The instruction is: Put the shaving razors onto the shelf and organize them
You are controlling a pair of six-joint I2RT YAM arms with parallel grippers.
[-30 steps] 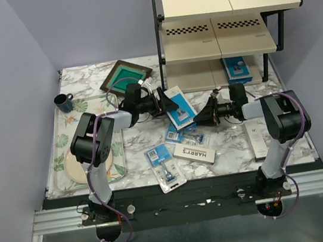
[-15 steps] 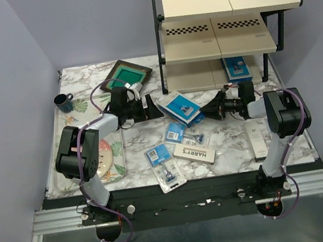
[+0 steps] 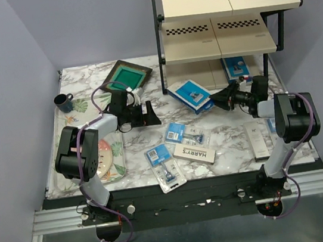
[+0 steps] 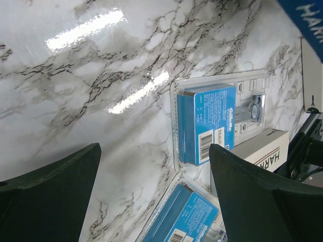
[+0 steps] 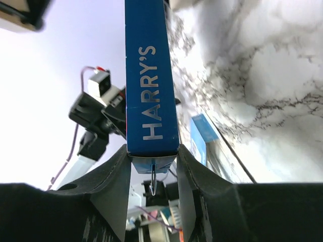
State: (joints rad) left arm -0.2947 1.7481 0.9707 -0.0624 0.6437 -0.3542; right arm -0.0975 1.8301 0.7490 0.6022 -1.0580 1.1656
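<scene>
The right gripper (image 5: 151, 169) had its jaws pinching a blue box (image 5: 150, 75) by one end. The box looked lifted off the table (image 3: 83, 78), just in front of the shelf (image 3: 193, 47), and that arm reached forward toward the bottom tier.

The left gripper (image 4: 154, 150) stood spread wide and empty, hovering low over the marble with its arm folded in toward the centre.

Early going, by the look of it: only one other box (image 3: 236, 68) sat on the bottom tier. Three blister packs (image 3: 165, 167) and two white boxes (image 3: 195, 152) lay on the table, waiting their turn.
</scene>
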